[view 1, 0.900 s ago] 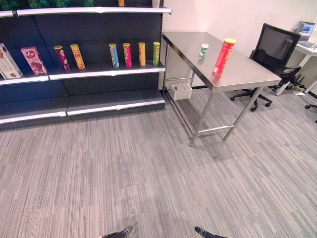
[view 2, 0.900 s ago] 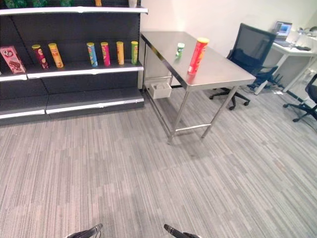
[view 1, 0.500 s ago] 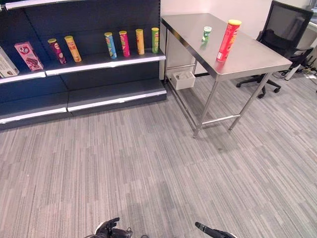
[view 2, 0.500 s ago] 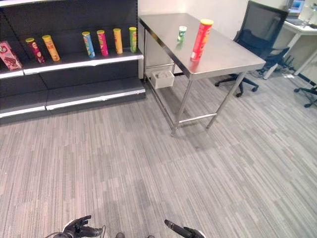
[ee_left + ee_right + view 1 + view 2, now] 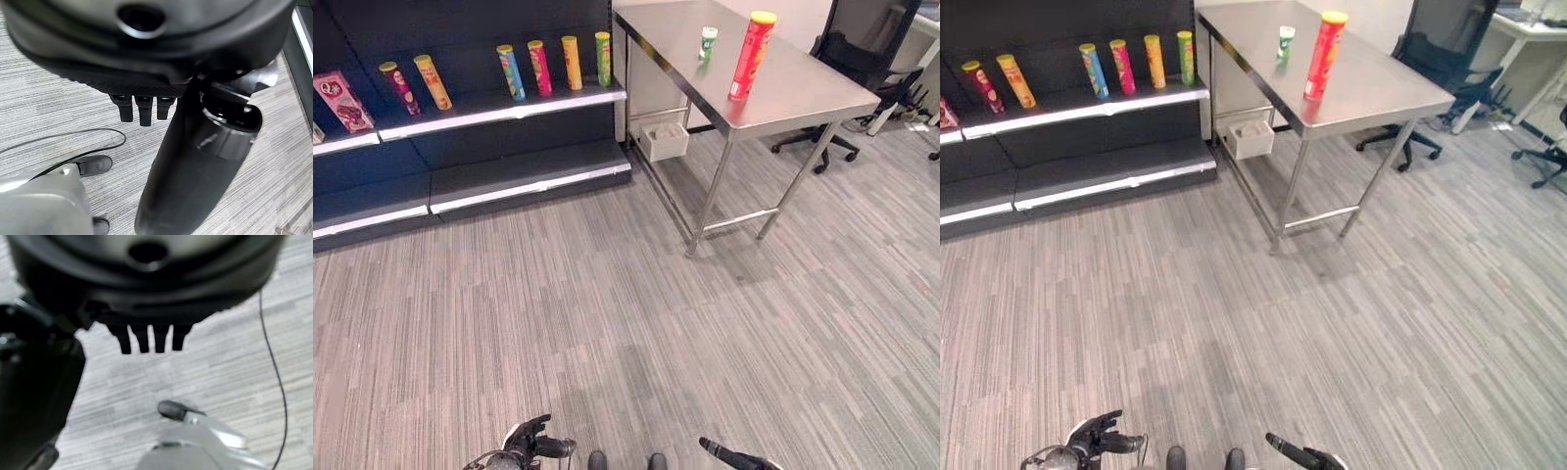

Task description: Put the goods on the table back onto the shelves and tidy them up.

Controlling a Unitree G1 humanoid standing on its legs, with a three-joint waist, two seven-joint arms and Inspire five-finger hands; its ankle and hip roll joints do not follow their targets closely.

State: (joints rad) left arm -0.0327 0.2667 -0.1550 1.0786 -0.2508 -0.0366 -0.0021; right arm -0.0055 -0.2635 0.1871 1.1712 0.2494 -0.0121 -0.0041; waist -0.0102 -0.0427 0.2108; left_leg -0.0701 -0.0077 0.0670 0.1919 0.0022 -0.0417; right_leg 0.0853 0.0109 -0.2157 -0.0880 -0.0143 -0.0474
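**Goods on table, both hands low and empty**

Tall red canister [image 5: 750,55] with yellow lid stands upright on the steel table [image 5: 803,98], upper right of the frame. Small green-and-white can [image 5: 708,43] stands just beyond it, toward the table's far end, the two apart. Print on both is too small to read.

Shelf unit [image 5: 509,176] fills the upper left, beside the table's end. On its middle shelf: four upright tubes in a row, blue [image 5: 510,71], pink [image 5: 539,68], orange-yellow [image 5: 571,62], green [image 5: 603,58]. Further left a maroon tube [image 5: 399,87] and an orange tube [image 5: 433,81], then a pink box [image 5: 340,99] at the left edge. Labels not legible. A white box [image 5: 664,141] sits on the floor under the table's far end. Black office chair [image 5: 862,59] at the upper right edge.

Left hand [image 5: 530,443] at bottom edge, left of centre, over grey carpet, fingers loosely spread, holding nothing. Right hand [image 5: 734,457] at bottom edge, right of centre, fingers straight and together, empty. Both well apart from table and shelves.
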